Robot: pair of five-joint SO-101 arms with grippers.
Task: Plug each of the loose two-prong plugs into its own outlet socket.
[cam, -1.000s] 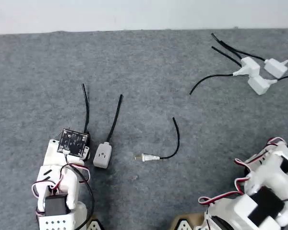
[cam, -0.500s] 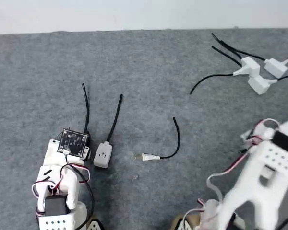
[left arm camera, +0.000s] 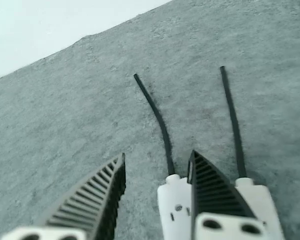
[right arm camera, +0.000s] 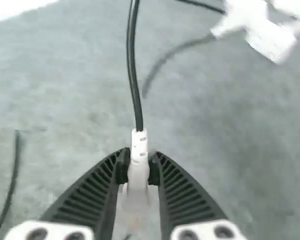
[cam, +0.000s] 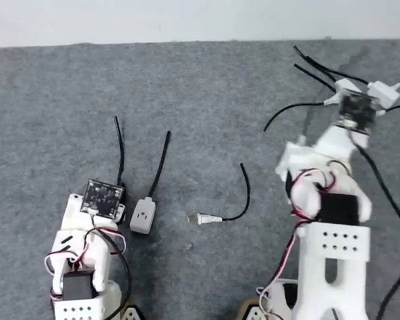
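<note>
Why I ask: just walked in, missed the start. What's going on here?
Two robot arms are at a plug-and-socket job on a grey mat. The right gripper is shut on a white plug, out by the far cluster of connectors. The left gripper is open over a socket, with another socket and a loose plug lying beside it, not yet plugged in.

fuzzy matt cloth mat (cam: 207, 87), smooth white plastic plug (right arm camera: 138, 146), matt black cord (right arm camera: 132, 60).

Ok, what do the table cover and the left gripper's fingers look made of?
The table cover: likely grey felt or low-pile carpet, matte, going by its fuzzy speckled surface. The left gripper's fingers: black plastic, matte, probably printed, judging by the fine ridges.
</note>
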